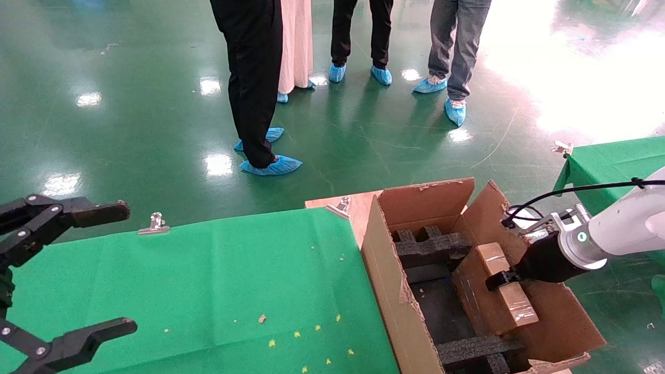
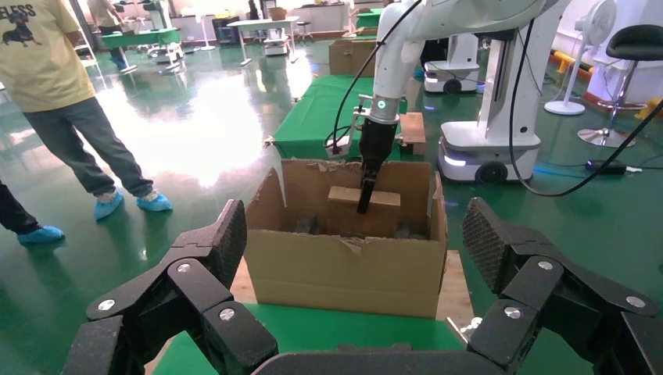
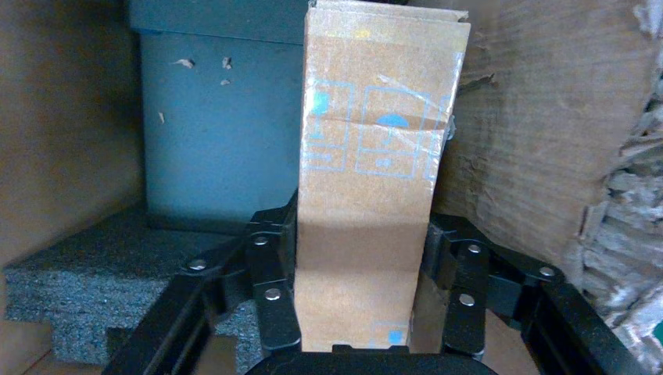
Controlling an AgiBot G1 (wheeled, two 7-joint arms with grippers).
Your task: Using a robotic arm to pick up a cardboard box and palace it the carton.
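The right hand (image 1: 500, 280), on the white robotic arm (image 1: 618, 228), is inside the open top of the carton (image 1: 395, 291) and is closed on the cardboard box (image 1: 491, 298). In the right wrist view the fingers (image 3: 275, 289) press against both broad sides of the cardboard box (image 3: 367, 195), which fills the gap between them. The cardboard box is therefore already within the carton's walls, tilted, with one long edge raised against the inner wall on the robot's right and its lower part down among the black foam inserts (image 1: 431, 249). Whether its lower edge is resting on the foam or hanging just above cannot be told. The pickup and the carry appear done; what remains, by judgement, is to settle the cardboard box on the inserts, let go, and lift the arm clear of the torn flaps (image 1: 426, 200). The left hand (image 1: 67, 270) is parked over the near left end of the green counter (image 1: 234, 270), well apart from the carton, its fingers spread wide and holding nothing. Several people (image 1: 254, 78) in blue shoe covers stand on the floor beyond the counter.
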